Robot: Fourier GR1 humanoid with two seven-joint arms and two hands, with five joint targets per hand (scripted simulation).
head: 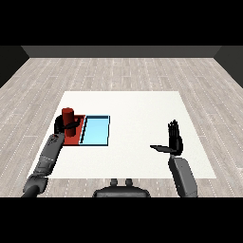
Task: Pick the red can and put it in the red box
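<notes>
The left hand (pixel 63 124) is curled round the red can (pixel 68 116), its dark fingers wrapping the lower part of the can while the top stands clear above them. The can is upright and sits over the red tray (pixel 75 137), toward that tray's far left corner; whether its base already rests on the tray floor or hangs just above it cannot be told from this view. The upright hold looks deliberate, since a can kept vertical can be set down on its base without rolling. The left forearm (pixel 49 154) reaches in from the table's near left corner and lies along the left edge of the white table (pixel 137 109), which brings the hand to the tray from its outer side and leaves the neighbouring tray undisturbed. The light blue tray (pixel 96 131) lies just beside the red one, the two long sides meeting, and nothing shows inside it. Well apart, near the table's right edge, the right hand (pixel 173 140) is raised with straight fingers pointing up and the thumb spread to the side, holding nothing; it seems parked out of the way. Judging by this, the task is close to its end, with release of the can the remaining step.
</notes>
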